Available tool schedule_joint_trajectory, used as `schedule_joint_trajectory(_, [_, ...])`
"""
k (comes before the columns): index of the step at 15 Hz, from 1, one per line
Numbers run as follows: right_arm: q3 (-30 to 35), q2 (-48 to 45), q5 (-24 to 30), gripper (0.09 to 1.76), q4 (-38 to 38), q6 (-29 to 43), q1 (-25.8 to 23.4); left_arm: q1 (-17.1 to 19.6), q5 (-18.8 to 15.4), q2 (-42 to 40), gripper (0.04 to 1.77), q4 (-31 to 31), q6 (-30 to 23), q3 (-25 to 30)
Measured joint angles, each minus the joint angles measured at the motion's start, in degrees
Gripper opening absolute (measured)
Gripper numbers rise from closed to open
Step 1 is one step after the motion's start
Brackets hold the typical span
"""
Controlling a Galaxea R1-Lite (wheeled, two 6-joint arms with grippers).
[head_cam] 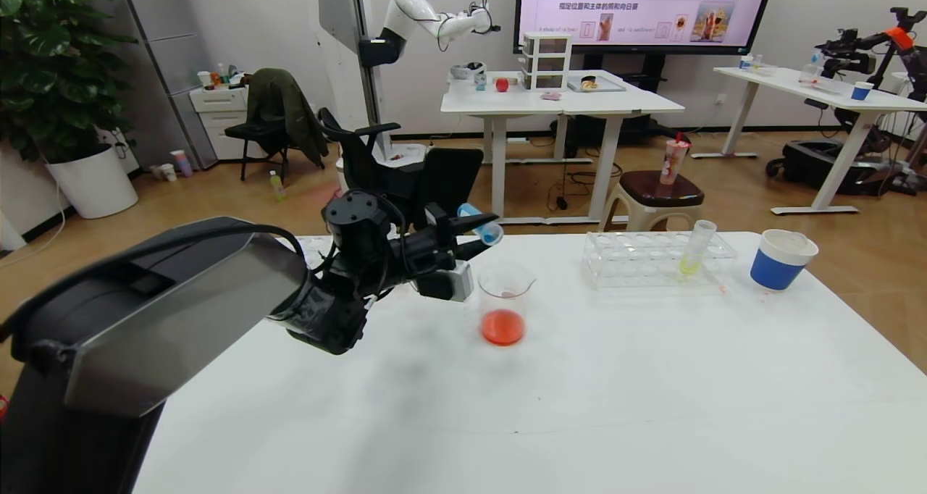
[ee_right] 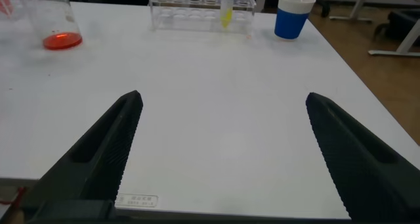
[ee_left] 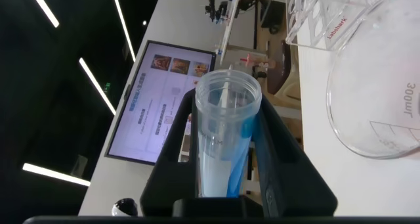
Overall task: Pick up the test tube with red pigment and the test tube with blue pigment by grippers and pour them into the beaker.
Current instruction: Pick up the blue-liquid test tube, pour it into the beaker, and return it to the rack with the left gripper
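My left gripper (head_cam: 484, 237) is shut on the test tube with blue pigment (head_cam: 480, 225). The tube is tipped nearly level, its open mouth just above the near-left rim of the beaker (head_cam: 505, 298). The beaker holds red liquid at its bottom. In the left wrist view the tube (ee_left: 226, 145) sits between the jaws of the left gripper (ee_left: 226, 104), with blue liquid lying along one side, and the beaker (ee_left: 377, 86) is close beside it. The test tube with red pigment is out of view. My right gripper (ee_right: 223, 106) is open and empty over the table's near part.
A clear tube rack (head_cam: 652, 266) stands at the back right and holds a tube with yellow liquid (head_cam: 695, 251). A white paper cup with a blue sleeve (head_cam: 782, 260) stands right of the rack. A stool and tables stand beyond the table's far edge.
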Motion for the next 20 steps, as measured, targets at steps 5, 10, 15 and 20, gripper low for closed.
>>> schedule_joint_trajectory(5, [0.00, 0.00, -0.02, 1.74, 0.00, 0.00, 0.00, 0.09, -0.16, 0.94, 0.51, -0.15, 4.89, -0.28])
schedule_joint_trajectory(10, [0.00, 0.00, 0.00, 1.74, -0.02, 0.00, 0.00, 0.20, -0.16, 1.46, 0.51, -0.28, 8.72, -1.35])
schedule_joint_trajectory(15, [0.00, 0.00, -0.02, 1.74, 0.00, 0.00, 0.00, 0.11, -0.07, 1.55, 0.51, -0.48, 12.50, -1.96])
schedule_joint_trajectory(20, [0.00, 0.00, 0.00, 1.74, 0.00, -0.02, 0.00, 0.09, 0.01, 1.55, 0.51, -0.50, 17.73, -1.99])
